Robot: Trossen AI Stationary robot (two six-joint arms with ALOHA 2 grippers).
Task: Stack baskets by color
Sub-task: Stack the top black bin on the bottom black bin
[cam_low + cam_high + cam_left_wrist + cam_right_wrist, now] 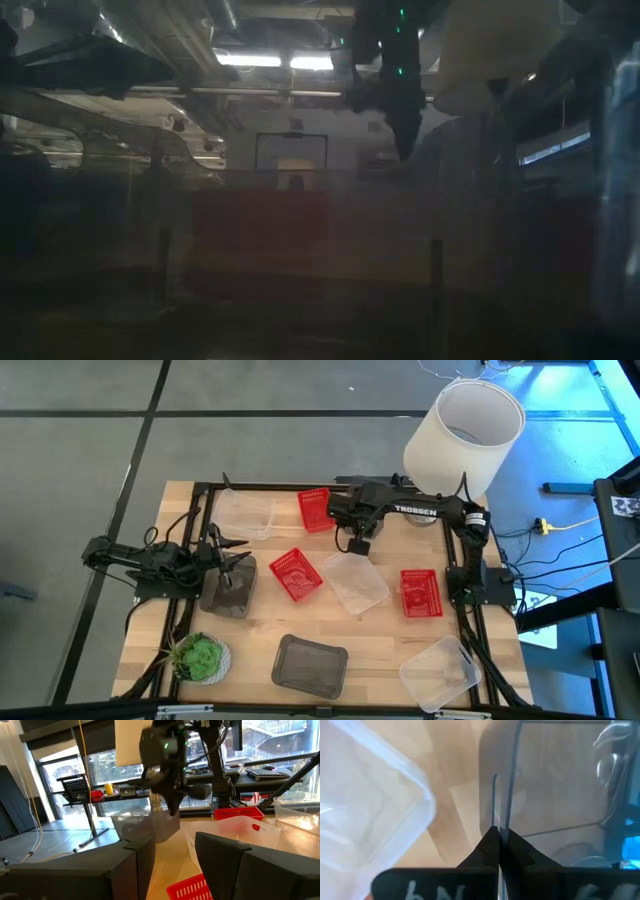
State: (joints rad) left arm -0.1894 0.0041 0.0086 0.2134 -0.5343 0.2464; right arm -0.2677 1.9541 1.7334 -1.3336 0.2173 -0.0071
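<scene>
1. Three red perforated plastic baskets (296, 574) lie apart on the wooden bench (375, 635); dark grey ones sit at the left and near edge.
2. One clear translucent rectangular basket (357, 582) sits mid-bench, tilted; the right end effector (356, 546) is pressed together, pinching a grey see-through basket's thin wall.
3. Left end effector (228, 563) is partly open over a dark grey perforated basket (229, 589).
4. Low view is murky behind a translucent wall; baskets there are hard to make out.

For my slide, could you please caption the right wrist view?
Right claw shut on a grey see-through basket's thin wall above the wooden table.
</scene>
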